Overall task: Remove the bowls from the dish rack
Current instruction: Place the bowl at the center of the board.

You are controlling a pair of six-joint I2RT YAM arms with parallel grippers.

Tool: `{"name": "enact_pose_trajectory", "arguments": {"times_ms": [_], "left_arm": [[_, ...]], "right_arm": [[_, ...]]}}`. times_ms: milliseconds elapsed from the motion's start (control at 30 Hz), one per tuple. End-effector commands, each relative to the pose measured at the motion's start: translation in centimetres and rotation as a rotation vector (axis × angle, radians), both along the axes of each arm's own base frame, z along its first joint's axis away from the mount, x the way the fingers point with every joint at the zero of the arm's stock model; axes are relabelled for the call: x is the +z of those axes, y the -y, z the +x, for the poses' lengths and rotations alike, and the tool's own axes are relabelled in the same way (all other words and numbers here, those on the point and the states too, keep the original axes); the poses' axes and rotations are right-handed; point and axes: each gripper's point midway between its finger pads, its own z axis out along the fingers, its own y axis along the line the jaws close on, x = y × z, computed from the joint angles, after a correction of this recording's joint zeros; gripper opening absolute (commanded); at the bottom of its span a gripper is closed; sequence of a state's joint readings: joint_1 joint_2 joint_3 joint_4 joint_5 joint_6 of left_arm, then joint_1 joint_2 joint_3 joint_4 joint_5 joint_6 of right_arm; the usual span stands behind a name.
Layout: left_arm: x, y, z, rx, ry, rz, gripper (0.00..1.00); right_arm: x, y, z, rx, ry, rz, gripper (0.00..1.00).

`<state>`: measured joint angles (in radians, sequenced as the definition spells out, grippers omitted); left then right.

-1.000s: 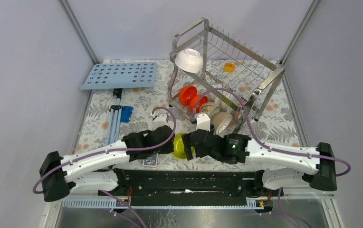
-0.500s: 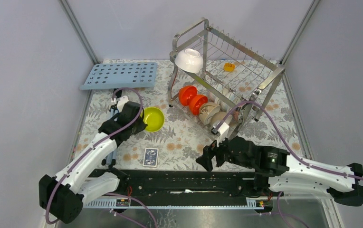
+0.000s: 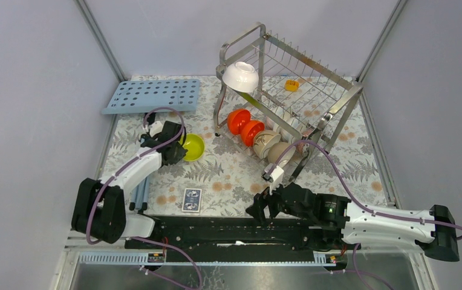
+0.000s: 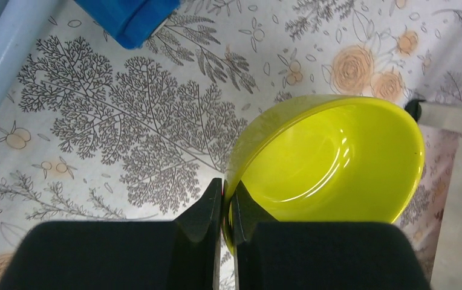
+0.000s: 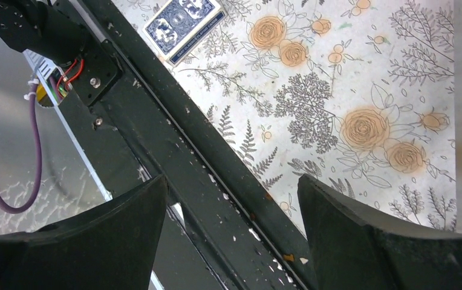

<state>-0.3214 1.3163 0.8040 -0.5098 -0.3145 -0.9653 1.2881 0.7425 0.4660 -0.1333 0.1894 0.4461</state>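
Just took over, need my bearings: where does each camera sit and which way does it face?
Top external: above and behind the arms, looking down on table and rack; both arms show.
Left wrist: on the left arm, looking down past the left end effector, shut on the yellow bowl.
Right wrist: on the right arm, looking down at the table's near edge and card deck; the open right end effector shows.
Shared: top and left wrist see the bowl; top and right wrist, the deck.
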Motion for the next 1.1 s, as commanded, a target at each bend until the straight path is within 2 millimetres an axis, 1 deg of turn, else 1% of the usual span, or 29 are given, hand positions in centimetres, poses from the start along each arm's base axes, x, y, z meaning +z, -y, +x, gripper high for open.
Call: {"name": "enact_pose_trajectory", "arguments": {"times_ms": [0, 100, 267, 500, 733, 900, 1067], "left_arm": [[1.8, 0.0, 3.9, 0.075, 0.113, -0.085, 0.0], [1.0, -0.8, 4.5, 0.108, 0.105, -0.13, 0.0], [-0.2, -1.8, 5.5, 0.135, 0.096, -0.174, 0.0], [-0.6, -2.5, 7.0, 0.17, 0.113, -0.186, 0.0], [-0.9, -2.5, 8.6, 0.186, 0.105, -0.196, 0.0], [-1.1, -3.1, 9.2, 0.216, 0.101, -0.185, 0.0], [-1.9, -3.3, 9.5, 0.223, 0.081, -0.183, 0.0]], "right_arm": [[0.9, -1.4, 0.3, -0.01, -0.005, 0.076, 0.84], [0.5, -1.4, 0.3, -0.019, -0.014, 0.072, 0.84], [0.4, -1.1, 1.0, -0.065, -0.007, 0.07, 0.84], [0.1, -1.1, 1.0, -0.084, -0.023, 0.072, 0.84], [0.0, -1.2, 1.1, -0.098, -0.036, 0.072, 0.84], [-0.1, -0.9, 1.2, -0.118, -0.048, 0.064, 0.84], [-0.4, -0.8, 1.1, -0.125, -0.061, 0.053, 0.84]]}}
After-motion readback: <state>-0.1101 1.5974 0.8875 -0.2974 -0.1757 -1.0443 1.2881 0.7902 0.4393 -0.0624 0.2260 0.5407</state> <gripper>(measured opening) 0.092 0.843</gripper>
